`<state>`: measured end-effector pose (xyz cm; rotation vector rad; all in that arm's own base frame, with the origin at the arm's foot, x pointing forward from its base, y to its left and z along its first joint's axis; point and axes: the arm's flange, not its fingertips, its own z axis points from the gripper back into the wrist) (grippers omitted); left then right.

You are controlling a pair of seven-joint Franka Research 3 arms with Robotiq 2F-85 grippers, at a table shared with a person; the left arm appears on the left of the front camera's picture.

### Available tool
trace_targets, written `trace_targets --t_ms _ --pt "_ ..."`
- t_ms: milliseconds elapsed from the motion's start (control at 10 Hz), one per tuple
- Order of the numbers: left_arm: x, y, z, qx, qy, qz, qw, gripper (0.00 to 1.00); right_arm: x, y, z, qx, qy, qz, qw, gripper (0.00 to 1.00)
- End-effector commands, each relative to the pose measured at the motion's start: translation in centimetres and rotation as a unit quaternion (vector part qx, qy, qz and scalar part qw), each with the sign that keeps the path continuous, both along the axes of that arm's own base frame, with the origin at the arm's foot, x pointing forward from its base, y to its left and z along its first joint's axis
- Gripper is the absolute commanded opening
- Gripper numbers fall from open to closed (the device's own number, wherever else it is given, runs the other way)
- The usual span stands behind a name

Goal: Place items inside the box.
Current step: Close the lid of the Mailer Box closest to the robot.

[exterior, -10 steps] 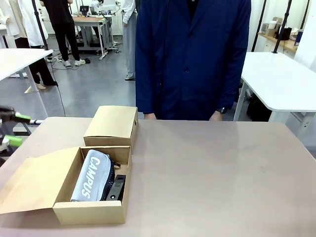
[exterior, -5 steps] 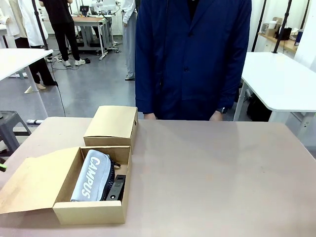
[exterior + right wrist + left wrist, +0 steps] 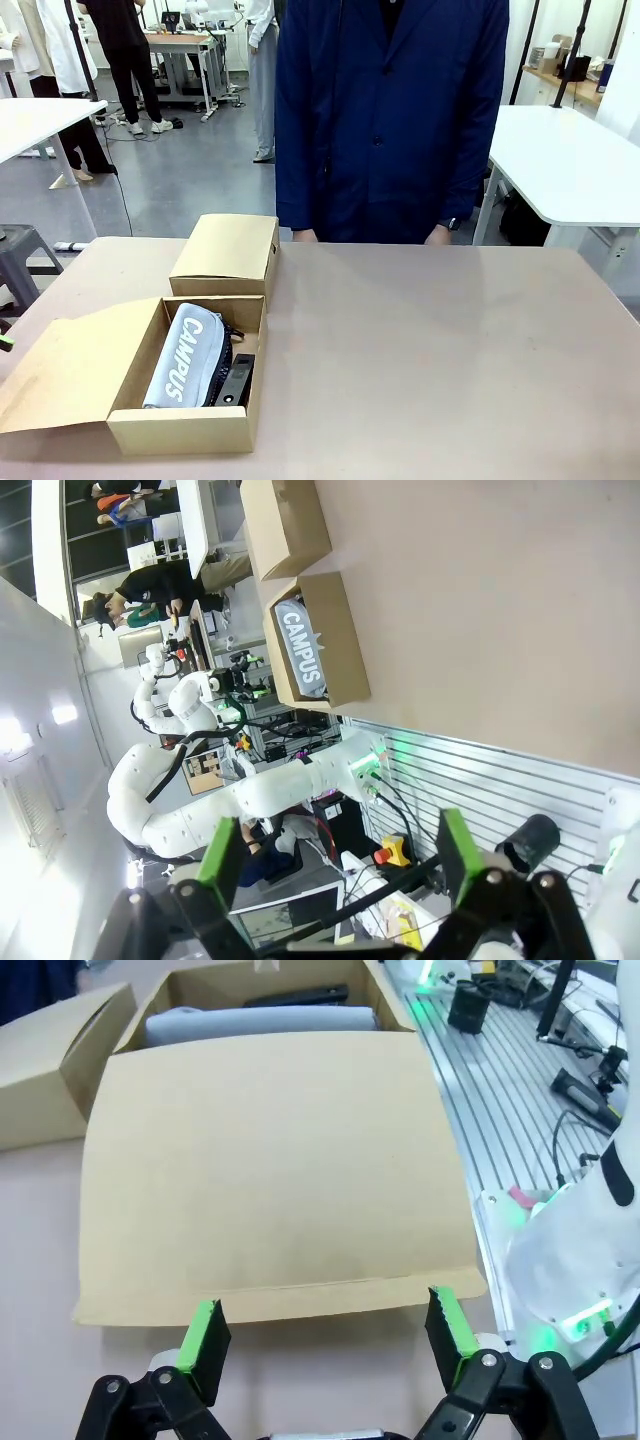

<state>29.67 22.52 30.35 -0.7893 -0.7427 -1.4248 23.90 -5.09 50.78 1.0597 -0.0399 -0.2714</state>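
Items for the task lay already in the open cardboard box (image 3: 187, 430) at the lower left of the front view; the grey "CAMPUS" pouch (image 3: 185, 357) ran lengthwise along the box's left half, lettering up; a dark pouch (image 3: 221, 362) was squeezed just beside it on the right, and the black stapler (image 3: 239, 381) lay against the box's right wall; which other small things sat beneath them could not be told. The box's lid flap (image 3: 62, 365) was folded out flat on the table (image 3: 440, 360) toward the left edge of the frame; a second, closed cardboard box (image 3: 225, 255) stood touching the far end of the open one. A person in a dark blue coat (image 3: 390, 120) stood at the far side, top centre, hands at the table edge.

In the left wrist view the left gripper (image 3: 325, 1335) hung just short of the flap's near edge, at the bottom of the frame, its jaws spread wide and holding nothing; the pouch and stapler showed at the top, beyond the flap. In the right wrist view the right gripper (image 3: 335, 865) was off the table's near edge, jaws likewise wide apart and empty; the boxes appeared sideways in the upper left.
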Motion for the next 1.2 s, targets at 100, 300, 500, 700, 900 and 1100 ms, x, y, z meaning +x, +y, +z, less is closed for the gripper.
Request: trace_targets --t_ms 100,300,500,700,900,1100 --pt "0.2 -0.8 -0.9 0.023 -0.017 -0.013 1.0 1.0 0.1 -0.2 0.2 0.006 -0.012 0.006 1.0 1.0" --pt "-0.1 -0.6 -2.2 0.04 -0.005 -0.026 0.999 1.0 0.1 -0.2 0.2 0.006 -0.012 0.006 1.0 1.0" --pt "0.3 -0.7 -3.7 0.049 0.011 -0.031 0.998 1.0 0.1 -0.2 0.2 0.006 -0.012 0.006 1.0 1.0" --pt "1.2 -1.2 -4.6 0.046 0.019 -0.026 0.998 1.0 0.1 -0.2 0.2 0.006 -0.012 0.006 1.0 1.0" --pt "1.6 -2.1 -5.6 0.066 0.021 -0.016 0.997 1.0 0.1 -0.2 0.2 0.006 -0.012 0.006 1.0 1.0" --pt "1.5 -2.3 -5.9 0.06 0.028 -0.023 0.998 1.0 0.1 -0.2 0.2 0.006 -0.012 0.006 1.0 1.0"
